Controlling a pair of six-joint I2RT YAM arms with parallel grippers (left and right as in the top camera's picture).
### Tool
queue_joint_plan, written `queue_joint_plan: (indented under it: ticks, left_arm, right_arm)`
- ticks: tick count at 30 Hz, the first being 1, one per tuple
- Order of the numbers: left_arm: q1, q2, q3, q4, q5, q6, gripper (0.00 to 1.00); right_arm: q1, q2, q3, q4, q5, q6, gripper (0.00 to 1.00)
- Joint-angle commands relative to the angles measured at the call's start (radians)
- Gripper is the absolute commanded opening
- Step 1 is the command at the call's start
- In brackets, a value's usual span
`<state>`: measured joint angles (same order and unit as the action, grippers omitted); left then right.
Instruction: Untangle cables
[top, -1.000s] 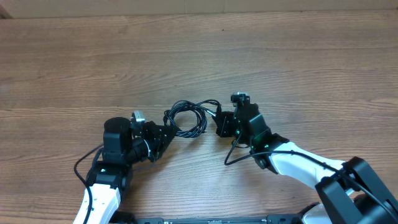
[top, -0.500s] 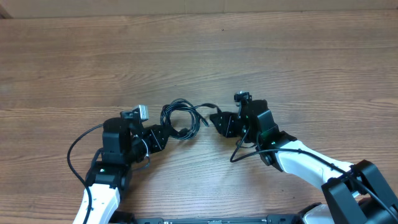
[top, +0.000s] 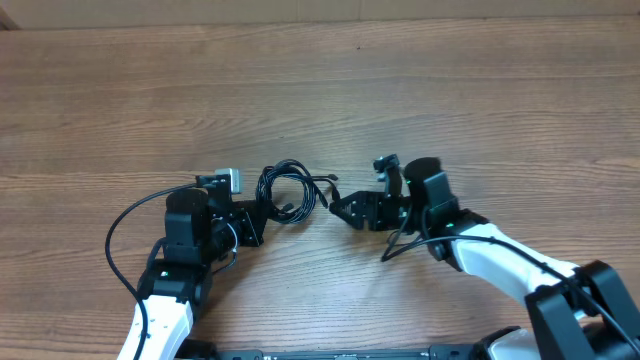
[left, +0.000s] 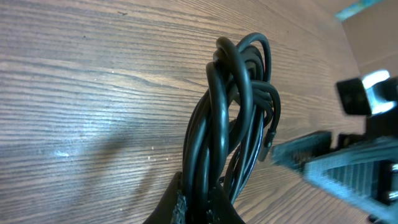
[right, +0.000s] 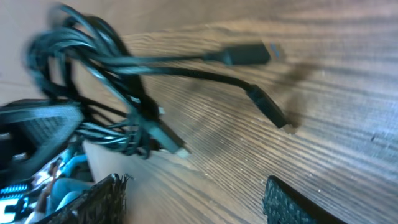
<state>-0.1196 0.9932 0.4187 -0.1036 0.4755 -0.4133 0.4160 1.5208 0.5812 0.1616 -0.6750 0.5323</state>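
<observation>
The left tool (top: 260, 216) was clamped on the cable bundle (top: 288, 190): in the left wrist view the black strands ran straight down into the closed fingers (left: 180, 208) at the bottom edge of the frame, and rose from there as a tight upright coil (left: 233, 106). The right tool (top: 345, 210) stood spread and empty. Its wrist view showed the two fingertips (right: 99, 196) far apart at the lower corners, with only bare table (right: 323, 124) between them. It pointed toward the bundle from the far side, near it but not touching. Just ahead of the right tool, two loose plug ends (right: 249, 53) stuck out of the coil toward it and lay free above the wood. A third plug lay closer to the knot, on the side toward the left tool. Beyond those tips the cables (right: 106, 81) looped over and through each other in one dense mass. How many separate cables there were could not be told. Judged from this, the task was barely under way. One side of the tangle was anchored, and some free ends were exposed within reach of the empty tool. No cable had been drawn clear or laid apart on the table, so all of the actual separating was left to do.
</observation>
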Motion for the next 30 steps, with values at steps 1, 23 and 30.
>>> queue_joint_plan:
  ticks: [1,23,30]
  left_arm:
    - [0.005,-0.012,0.011,0.011,0.050,0.068,0.04]
    - [0.005,-0.012,0.274,-0.339,0.214,0.325,0.04]
    - [0.005,-0.011,0.275,-0.369,0.171,0.325,0.04]
  right_arm:
    - [-0.045,-0.068,0.003,0.008,-0.161,-0.143,0.73]
    - [0.019,-0.156,0.003,-0.027,-0.085,-0.399,0.79]
    - [0.085,-0.156,0.003,-0.041,-0.085,-0.406,0.60]
